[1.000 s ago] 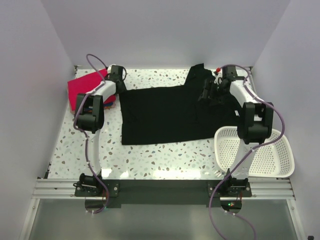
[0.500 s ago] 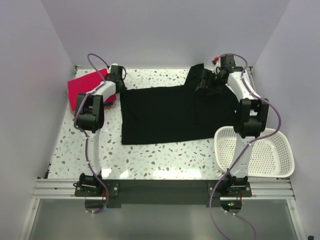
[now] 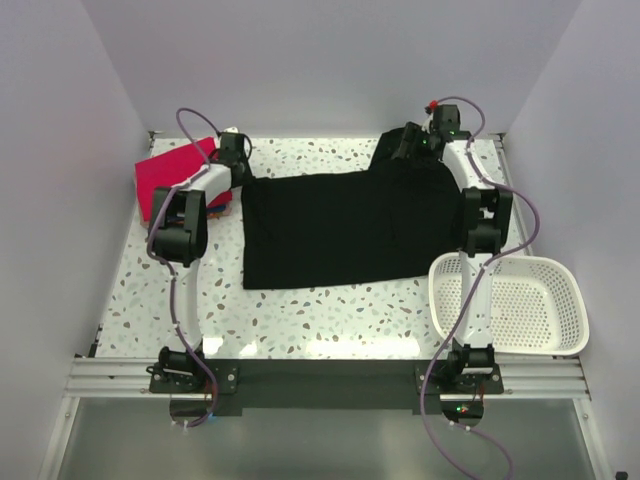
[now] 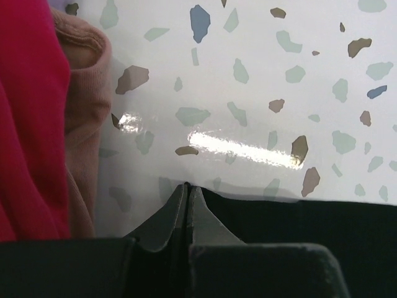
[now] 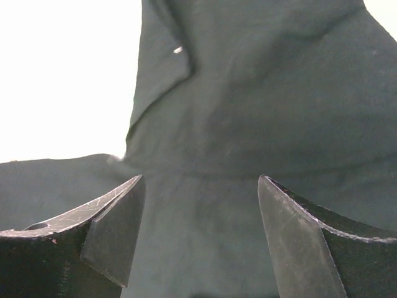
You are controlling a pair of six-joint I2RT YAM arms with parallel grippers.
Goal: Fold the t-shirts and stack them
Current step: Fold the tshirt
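A black t-shirt (image 3: 340, 225) lies spread flat in the middle of the table, one sleeve sticking out at the back right. My left gripper (image 3: 240, 162) is at its back left corner. In the left wrist view its jaws (image 4: 187, 186) are shut on the shirt's edge (image 4: 310, 217). My right gripper (image 3: 406, 146) is open over the back right sleeve. Black cloth (image 5: 248, 93) fills the right wrist view, with the gripper (image 5: 200, 178) empty above it. A folded pinkish-red t-shirt (image 3: 165, 178) tops a stack at the back left, with a tan one (image 4: 87, 93) beneath it.
A white plastic mesh basket (image 3: 520, 310) stands at the front right, next to the right arm's base. The speckled table top (image 3: 330, 310) shows in front of the black shirt. White walls close in the back and both sides.
My right arm has stretched toward the back, and its open gripper has moved from the shirt's right side up to the back sleeve. The left gripper has stayed at the corner.
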